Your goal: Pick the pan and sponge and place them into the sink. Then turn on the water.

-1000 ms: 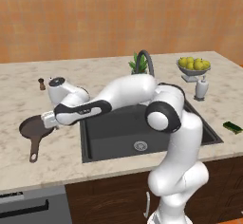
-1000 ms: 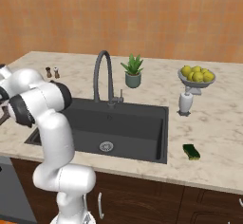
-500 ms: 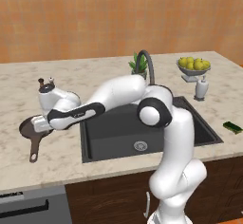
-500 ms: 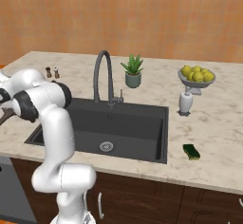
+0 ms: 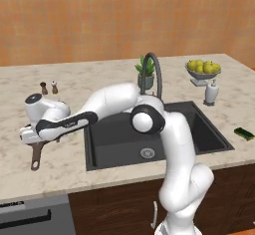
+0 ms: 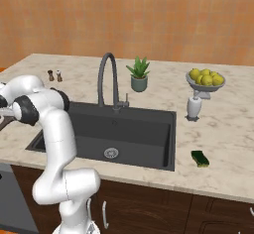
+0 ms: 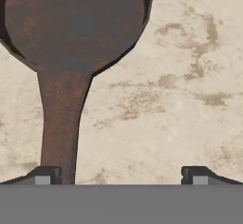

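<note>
— While the gripper (image 7: 121, 174) hangs low over the counter (image 5: 69, 162) left of the sink (image 5: 154, 134), how do its fingers stand?

— Wide apart, with part of the pan's handle and bare stone between them. In the hand view the left fingertip (image 7: 45, 174) sits just beside the pan's handle, at its edge; I cannot tell whether it touches. The right one is well clear, over open counter. Nothing is held.

— And the pan (image 7: 71, 26) itself?

— It lies flat on the counter, a round dark brown bowl with a rusty mottled look and a long straight handle running toward the hand. From the left base view the bowl is mostly hidden under the white wrist, and the handle (image 5: 36, 157) sticks out toward the counter's front edge, with a small loop hole at its end.

— Where is the sponge (image 6: 200, 158)?

— On the far side, lying on the counter right of the sink near the front edge, green with a darker top, well apart from the arm.

— What about the sink?

— A black basin with a silver drain (image 6: 111, 152) at the bottom, and the arched faucet (image 6: 106, 79) behind it.

— Anything else around?

— Two small shakers (image 5: 49, 87) stand behind the pan toward the wall. A potted plant (image 6: 139, 74) sits behind the faucet, a bowl of yellow fruit (image 6: 205, 78) farther right, and a white bottle (image 6: 194, 106) just in front of that bowl. Nothing stands between pan and sink except the arm's own forearm, stretched over the basin's left rim.
</note>
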Robot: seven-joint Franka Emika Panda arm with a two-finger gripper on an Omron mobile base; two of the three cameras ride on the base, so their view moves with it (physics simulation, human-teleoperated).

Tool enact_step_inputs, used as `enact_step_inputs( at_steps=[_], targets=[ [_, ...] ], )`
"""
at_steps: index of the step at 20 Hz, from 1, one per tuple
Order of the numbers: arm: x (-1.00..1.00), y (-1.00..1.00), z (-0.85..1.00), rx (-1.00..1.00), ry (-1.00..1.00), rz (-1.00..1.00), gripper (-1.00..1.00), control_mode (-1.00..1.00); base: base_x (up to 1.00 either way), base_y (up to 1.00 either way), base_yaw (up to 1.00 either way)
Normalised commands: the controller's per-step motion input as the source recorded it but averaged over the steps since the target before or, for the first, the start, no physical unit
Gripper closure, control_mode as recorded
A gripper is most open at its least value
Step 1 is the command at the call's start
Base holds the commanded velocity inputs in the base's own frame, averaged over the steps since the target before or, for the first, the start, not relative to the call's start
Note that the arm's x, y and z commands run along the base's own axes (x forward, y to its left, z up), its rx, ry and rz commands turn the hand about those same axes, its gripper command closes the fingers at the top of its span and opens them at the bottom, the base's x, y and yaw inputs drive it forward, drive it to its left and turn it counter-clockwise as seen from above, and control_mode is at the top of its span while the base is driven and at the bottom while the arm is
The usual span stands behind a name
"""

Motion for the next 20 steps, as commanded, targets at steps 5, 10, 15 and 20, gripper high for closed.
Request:
enact_step_inputs(
  at_steps=[5, 10, 15, 20],
  targets=[
    [0.01, 0.4, -0.22, 0.0, 0.0, 0.0, -1.0, -1.0, 0.0, 0.0, 0.0],
    [0.05, 0.2, -0.41, 0.02, 0.01, 0.0, -1.0, -1.0, 0.0, 0.0, 0.0],
    [0.07, 0.2, -0.38, 0.03, 0.02, 0.0, -1.0, -1.0, 0.0, 0.0, 0.0],
    [0.06, 0.04, -0.43, 0.04, 0.03, 0.0, 1.0, -1.0, 0.0, 0.0, 0.0]
  ],
)
